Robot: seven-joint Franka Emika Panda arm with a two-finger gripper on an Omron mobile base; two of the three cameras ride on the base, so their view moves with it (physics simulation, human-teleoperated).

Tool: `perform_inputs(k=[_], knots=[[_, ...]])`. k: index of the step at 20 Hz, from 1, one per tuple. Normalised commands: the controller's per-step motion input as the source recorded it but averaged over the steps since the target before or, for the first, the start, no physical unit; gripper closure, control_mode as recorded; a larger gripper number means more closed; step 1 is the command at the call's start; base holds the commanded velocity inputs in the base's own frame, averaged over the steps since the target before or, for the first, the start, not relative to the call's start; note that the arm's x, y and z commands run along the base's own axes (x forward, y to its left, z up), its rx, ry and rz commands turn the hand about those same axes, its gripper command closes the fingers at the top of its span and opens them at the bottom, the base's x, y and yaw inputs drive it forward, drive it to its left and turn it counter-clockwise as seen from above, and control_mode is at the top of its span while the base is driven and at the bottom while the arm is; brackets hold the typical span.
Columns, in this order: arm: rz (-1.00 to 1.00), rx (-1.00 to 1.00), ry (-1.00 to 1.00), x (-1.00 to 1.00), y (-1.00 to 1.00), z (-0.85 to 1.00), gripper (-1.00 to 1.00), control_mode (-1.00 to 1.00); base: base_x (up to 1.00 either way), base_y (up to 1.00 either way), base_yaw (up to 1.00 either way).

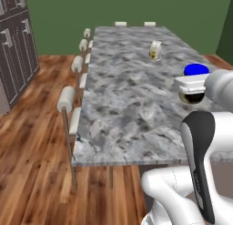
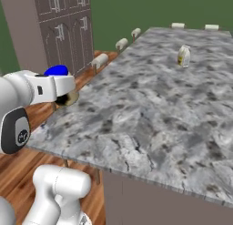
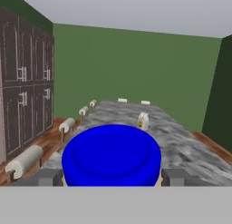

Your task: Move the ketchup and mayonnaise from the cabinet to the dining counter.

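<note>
One jar, the mayonnaise [image 3: 111,155], sits pinched in my jaws above the table's [image 1: 123,105] near end. If I release before lowering, it could drop and roll off the edge (stools [image 1: 68,99] line that side). Farther along stands a small cream carton [image 1: 155,51]; beyond, a dark cupboard [image 2: 68,28] and green walls.

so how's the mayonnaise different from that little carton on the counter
The mayonnaise has a bright blue lid; the small carton is cream with a yellowish face. The mayonnaise sits in the pincer at the near end of the dining counter; the carton stands free and upright farther along. Both are small containers.
</note>
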Motion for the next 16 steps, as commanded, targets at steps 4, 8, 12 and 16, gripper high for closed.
perform_inputs(k=[4, 8, 12, 16], knots=[[0.0, 0.0, 0.0, 0.0, 0.0, 0.0, 1.0, 1.0, 0.5, 0.2, -0.17], [0.0, 0.0, 0.0, 0.0, 0.0, 0.0, 1.0, 1.0, 0.51, 0.22, -0.17], [0.0, 0.0, 0.0, 0.0, 0.0, 0.0, 1.0, 1.0, 0.48, 0.25, -0.18], [0.0, 0.0, 0.0, 0.0, 0.0, 0.0, 1.0, 1.0, 0.28, 0.26, -0.15]])
